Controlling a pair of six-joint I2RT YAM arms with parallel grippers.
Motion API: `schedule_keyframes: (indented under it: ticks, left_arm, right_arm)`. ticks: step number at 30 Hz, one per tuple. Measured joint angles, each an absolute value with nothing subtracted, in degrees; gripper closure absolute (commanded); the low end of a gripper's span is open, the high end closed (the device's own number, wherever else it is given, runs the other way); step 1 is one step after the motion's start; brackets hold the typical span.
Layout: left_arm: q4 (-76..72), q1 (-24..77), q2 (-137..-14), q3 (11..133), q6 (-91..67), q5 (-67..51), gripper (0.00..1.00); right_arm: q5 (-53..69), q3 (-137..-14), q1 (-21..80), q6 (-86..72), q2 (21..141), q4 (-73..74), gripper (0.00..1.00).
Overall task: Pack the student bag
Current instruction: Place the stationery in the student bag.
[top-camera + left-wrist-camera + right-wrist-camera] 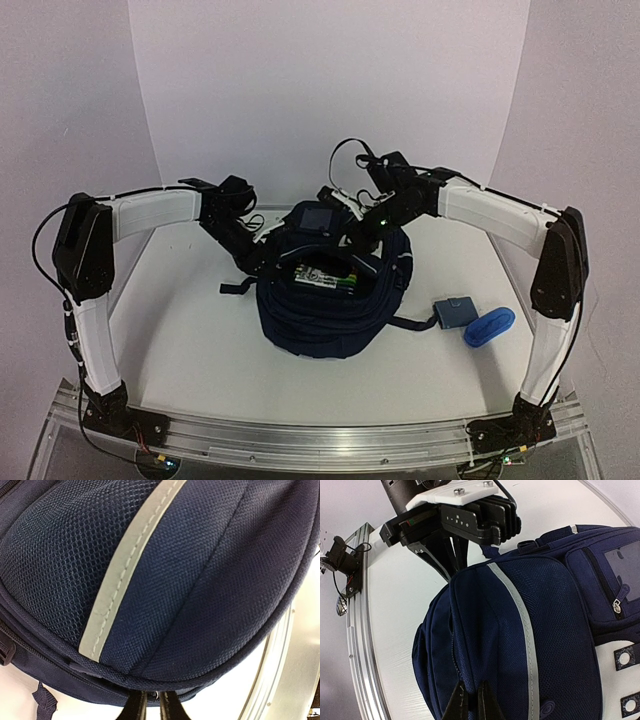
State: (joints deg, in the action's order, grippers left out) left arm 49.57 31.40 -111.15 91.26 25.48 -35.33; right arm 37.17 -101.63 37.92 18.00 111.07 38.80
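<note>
The student bag (pixel 330 315), navy with grey stripes, lies in the middle of the table with its top opening facing up. A green and white item (pixel 325 277) shows inside the opening. My left gripper (pixel 266 262) is at the bag's left rim; in the left wrist view its fingers (pixel 135 706) are shut on the bag's (pixel 200 580) zippered edge, with a small metal ring between them. My right gripper (pixel 353 262) is at the right rim. Its fingers (pixel 456 705) pinch a fold of the bag's (pixel 530 645) fabric beside the zipper. The left gripper (pixel 452 575) also appears there.
A small blue pouch (pixel 455 311) and a bright blue object (pixel 490 327) lie on the table to the bag's right. A dark strap (pixel 236 288) sticks out at the bag's left. An aluminium rail (pixel 320 440) runs along the near edge.
</note>
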Motion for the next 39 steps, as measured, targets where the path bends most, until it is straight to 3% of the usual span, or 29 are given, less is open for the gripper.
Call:
schedule_keyframes:
  ticks: [4, 6, 14, 15, 20, 22, 31, 39]
  left_arm:
    - [49.71, 31.31, -111.15, 91.26, 25.49, -35.18, 0.96]
    - [49.74, 31.19, -111.09, 91.26, 25.44, -34.79, 0.99]
    - [49.52, 30.07, -110.89, 91.24, 23.65, -34.23, 1.00]
    - [49.52, 29.96, -110.89, 91.24, 23.54, -34.21, 0.96]
    - [49.09, 29.78, -110.67, 90.88, 22.62, -33.82, 0.61]
    - [48.43, 29.78, -110.03, 89.70, 22.81, -33.71, 0.54]
    - [46.15, 29.78, -108.38, 86.46, 27.20, -29.19, 0.49]
    - [43.78, 29.52, -108.38, 86.50, 30.02, -25.37, 0.54]
  right_arm:
    - [37.20, -101.05, 37.97, 18.31, 111.07, 38.68, 0.98]
    - [37.25, -100.75, 38.00, 18.54, 111.07, 38.62, 0.91]
    - [38.17, -99.26, 38.06, 19.14, 111.07, 38.65, 0.68]
    - [38.20, -99.25, 38.06, 19.18, 111.07, 38.65, 0.66]
    - [38.42, -99.27, 38.04, 19.00, 111.07, 38.70, 0.57]
    - [38.44, -99.57, 38.04, 18.79, 111.07, 38.79, 0.55]
    - [38.46, -101.02, 38.02, 18.48, 111.07, 38.83, 0.52]
    - [37.60, -102.58, 38.22, 18.14, 111.10, 39.11, 0.49]
